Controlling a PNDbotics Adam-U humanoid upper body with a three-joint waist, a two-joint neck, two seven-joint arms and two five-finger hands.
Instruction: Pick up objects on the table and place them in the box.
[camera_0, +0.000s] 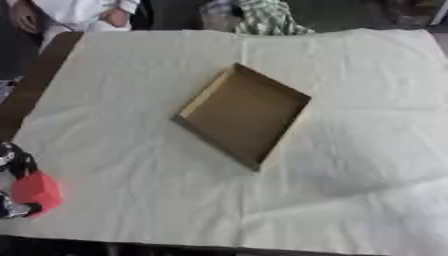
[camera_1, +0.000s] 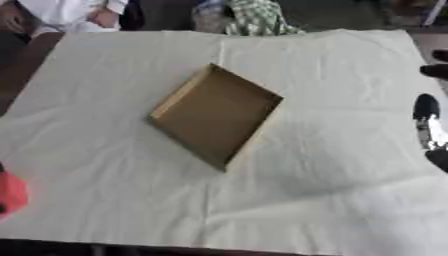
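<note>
On the white cloth (camera_0: 131, 150) the box (camera_0: 243, 114) lies diagonally; left robot hand (camera_0: 17, 172) clutches a red object (camera_0: 37, 191).

The left hand (camera_0: 16, 165) at the frame's lower left is black with pale patches; the right hand (camera_1: 429, 127) at the right edge is black and silver.

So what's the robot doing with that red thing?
The robot's left hand is at the near left corner of the table, its fingers curled round a red object. The brown box lies open and empty in the middle of the white cloth, turned askew. The right hand shows at the right edge, holding nothing as far as one can see. So the red object is picked up but not yet in the box.
</note>
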